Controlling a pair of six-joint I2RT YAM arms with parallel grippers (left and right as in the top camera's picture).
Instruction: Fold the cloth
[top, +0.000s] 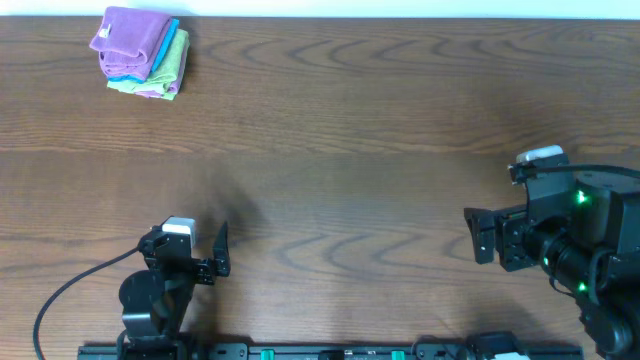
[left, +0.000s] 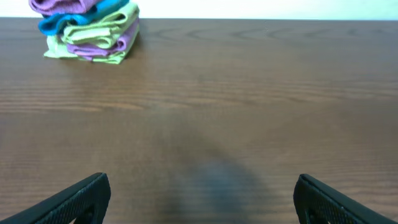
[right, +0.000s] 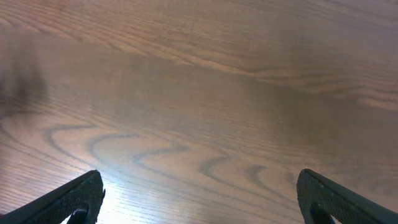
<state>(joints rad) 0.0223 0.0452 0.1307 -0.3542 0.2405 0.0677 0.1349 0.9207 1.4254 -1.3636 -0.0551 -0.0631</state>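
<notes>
A stack of folded cloths (top: 141, 52), purple on top with blue, green and purple layers below, sits at the far left corner of the wooden table; it also shows in the left wrist view (left: 89, 29) at the upper left. My left gripper (top: 222, 250) is open and empty near the front left, far from the stack; its fingers frame bare wood (left: 201, 199). My right gripper (top: 481, 234) is open and empty at the right side, over bare wood (right: 199, 199). No loose cloth shows.
The wooden table (top: 350, 150) has a white wall strip along its far edge. A black cable (top: 70, 285) loops at the front left beside the left arm's base. A rail runs along the front edge.
</notes>
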